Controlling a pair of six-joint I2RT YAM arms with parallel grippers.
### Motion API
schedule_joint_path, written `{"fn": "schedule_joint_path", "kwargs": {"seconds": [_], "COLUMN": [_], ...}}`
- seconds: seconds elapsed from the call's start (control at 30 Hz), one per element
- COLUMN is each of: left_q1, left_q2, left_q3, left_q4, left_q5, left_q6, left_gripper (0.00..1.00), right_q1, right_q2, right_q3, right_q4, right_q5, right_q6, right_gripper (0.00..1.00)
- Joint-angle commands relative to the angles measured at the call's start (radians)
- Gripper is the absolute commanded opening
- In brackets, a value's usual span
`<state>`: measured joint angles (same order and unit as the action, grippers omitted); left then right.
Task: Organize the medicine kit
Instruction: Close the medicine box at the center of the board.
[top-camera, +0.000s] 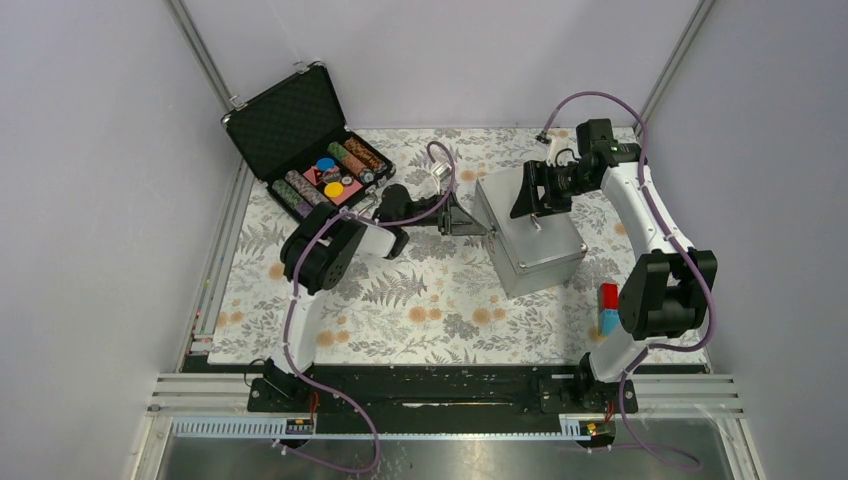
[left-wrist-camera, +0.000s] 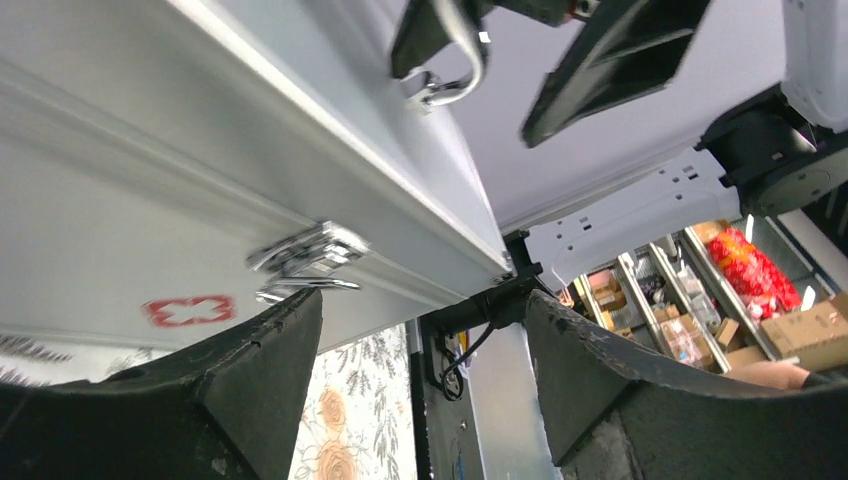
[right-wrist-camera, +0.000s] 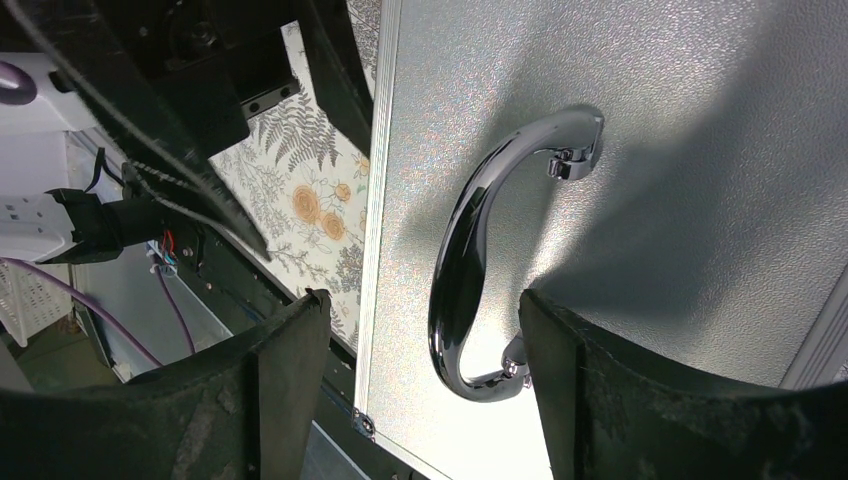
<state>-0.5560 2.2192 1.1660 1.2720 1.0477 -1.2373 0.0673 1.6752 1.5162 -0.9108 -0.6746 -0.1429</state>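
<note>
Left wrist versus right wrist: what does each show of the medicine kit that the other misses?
Only left wrist: the side of the medicine kit, with its latch and red cross. Only right wrist: the textured top of the lid, seen face-on. Both: the chrome handle on the lid, and the floral tablecloth.

My left arm (top-camera: 320, 250) comes up from its base at the near left and folds at the elbow, and the forearm runs right toward the middle. The left gripper (top-camera: 462, 217) points right with its jaws spread wide. My right arm (top-camera: 645, 215) climbs from the near right, elbow out to the right, then reaches far and hooks back left. The right gripper (top-camera: 530, 190) faces left, fingers (right-wrist-camera: 280, 390) parted wide. The two grippers face each other, near but apart.
</note>
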Motion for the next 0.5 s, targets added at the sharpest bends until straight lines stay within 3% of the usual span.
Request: {"fn": "schedule_joint_path", "kwargs": {"seconds": [0.0,0.47], "left_q1": [-0.031,-0.052], "left_q2": [-0.051,-0.025], "left_q3": [0.058,0.047], "left_q4": [0.100,0.081], "left_q5": [0.037,0.020], "left_q6": [-0.013,-0.028], "left_gripper": [0.73,0.74], "right_q1": [0.016,0.015], "right_q2": [0.032,0.024], "right_q3": [-0.014,-0.027], "right_q4": [-0.030,-0.025], "right_q5": [0.048,0.062], "right_q6": [-0.030,-0.035], "right_gripper": [0.77,0.78]}}
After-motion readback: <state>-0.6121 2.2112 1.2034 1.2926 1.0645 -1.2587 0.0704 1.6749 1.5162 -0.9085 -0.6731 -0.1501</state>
